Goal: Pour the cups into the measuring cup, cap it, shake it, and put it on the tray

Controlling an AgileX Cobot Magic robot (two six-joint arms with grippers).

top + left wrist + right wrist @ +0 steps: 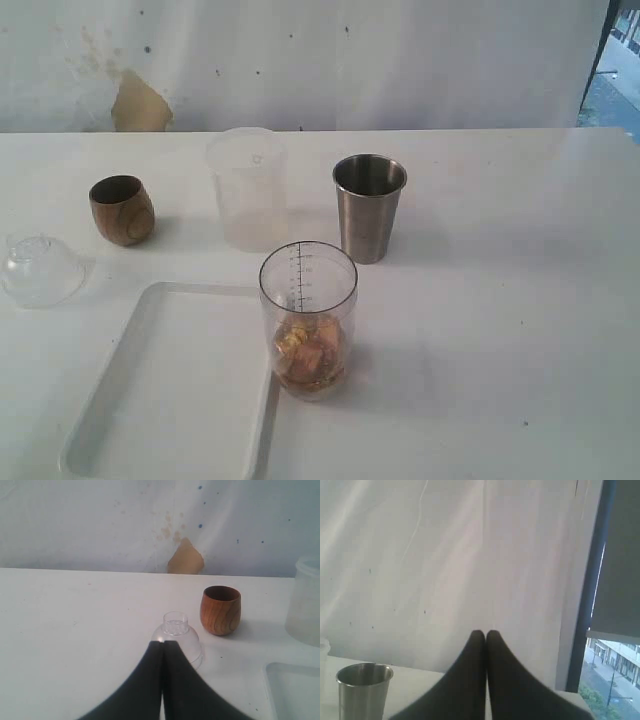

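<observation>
The clear, graduated plastic measuring cup [308,300] stands upright, mouth up, well in from the tabletop's wall-side edge, just beside the shallow white rectangular tray's [150,400] right rim. The black left gripper [162,645] and right gripper [485,635] are pressed closed, holding nothing.

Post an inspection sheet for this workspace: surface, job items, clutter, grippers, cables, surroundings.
Surface: white table, a few dark specks.
Job's things: measuring cup upright, uncapped, brown pieces in the bottom, beside the tray right rim; tray holds nothing; wooden cup and tumbler upright behind; lid on table, left of tray.
Clutter: frosted cup between wooden cup and tumbler.
Grippers: left gripper and right gripper, fingers shut, holding nothing.
Cables: nothing seen.
Surroundings: stained white wall, tan patch; window far right.
</observation>
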